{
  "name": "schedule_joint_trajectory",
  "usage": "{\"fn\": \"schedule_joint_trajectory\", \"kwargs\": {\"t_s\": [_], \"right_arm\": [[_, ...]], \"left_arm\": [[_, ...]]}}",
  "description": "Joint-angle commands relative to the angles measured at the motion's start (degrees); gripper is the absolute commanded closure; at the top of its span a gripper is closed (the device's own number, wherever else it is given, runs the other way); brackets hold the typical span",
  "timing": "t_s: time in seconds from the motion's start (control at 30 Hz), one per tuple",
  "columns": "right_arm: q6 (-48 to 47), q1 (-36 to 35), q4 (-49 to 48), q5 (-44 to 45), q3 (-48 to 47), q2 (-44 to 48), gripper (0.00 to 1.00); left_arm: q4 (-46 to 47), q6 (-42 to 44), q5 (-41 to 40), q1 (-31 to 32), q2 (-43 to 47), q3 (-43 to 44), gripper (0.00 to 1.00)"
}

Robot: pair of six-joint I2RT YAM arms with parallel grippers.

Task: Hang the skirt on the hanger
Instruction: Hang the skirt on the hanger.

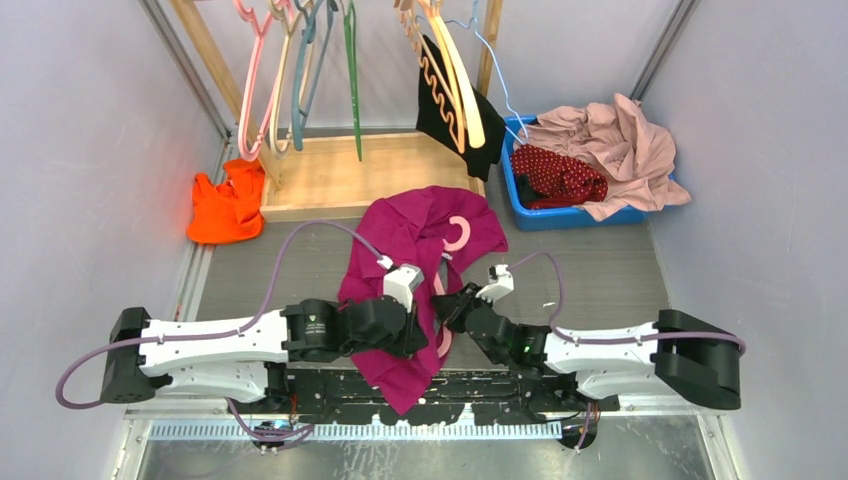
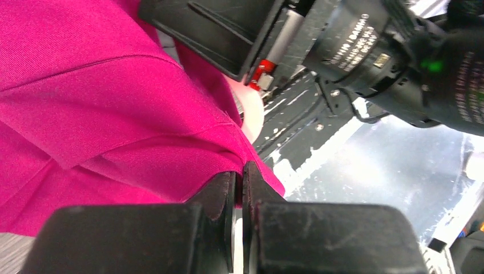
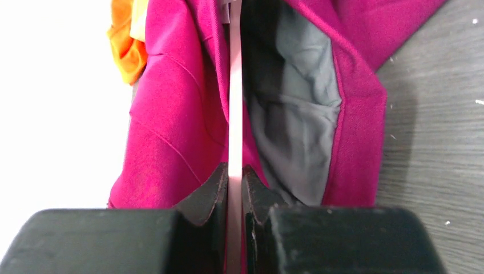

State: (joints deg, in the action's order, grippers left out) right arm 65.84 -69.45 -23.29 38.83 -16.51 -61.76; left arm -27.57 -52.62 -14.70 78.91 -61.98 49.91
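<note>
A plain magenta fabric garment [image 2: 103, 103] fills the left side in soft creases. The left gripper [image 2: 238, 177] presses its black fingers together on the garment's hem. Above, part of a thin pale pink plastic hanger [image 2: 251, 114] shows under the black right arm [image 2: 371, 51].

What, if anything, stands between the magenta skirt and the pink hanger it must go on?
Nothing; the magenta skirt already covers part of the hanger.
</note>
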Motion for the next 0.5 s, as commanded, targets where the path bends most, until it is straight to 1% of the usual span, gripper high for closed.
{"fn": "schedule_joint_trajectory", "kwargs": {"t_s": [0.0, 0.13, 0.27, 0.33, 0.47], "right_arm": [[4.1, -1.8, -7.2, 3.1, 2.1, -3.9, 0.80], [4.6, -2.1, -7.5, -1.0, 4.3, -5.9, 0.65], [2.9, -2.1, -2.9, -4.0, 4.3, -2.8, 0.54], [1.3, -2.1, 1.8, -4.6, 3.2, 0.5, 0.49], [-3.4, -1.3, 13.7, -5.4, -1.1, 5.0, 0.32]], "left_arm": [[4.9, -2.6, -2.7, 0.5, 0.5, -3.5, 1.00], [6.2, -4.1, -2.4, 0.5, 0.9, -7.1, 1.00], [6.0, -4.5, -2.3, 0.5, 1.0, -8.2, 1.00], [5.7, -4.4, -2.2, 0.4, 1.0, -8.2, 1.00], [5.8, -4.4, -1.8, 0.5, 0.7, -8.0, 1.00]]}}
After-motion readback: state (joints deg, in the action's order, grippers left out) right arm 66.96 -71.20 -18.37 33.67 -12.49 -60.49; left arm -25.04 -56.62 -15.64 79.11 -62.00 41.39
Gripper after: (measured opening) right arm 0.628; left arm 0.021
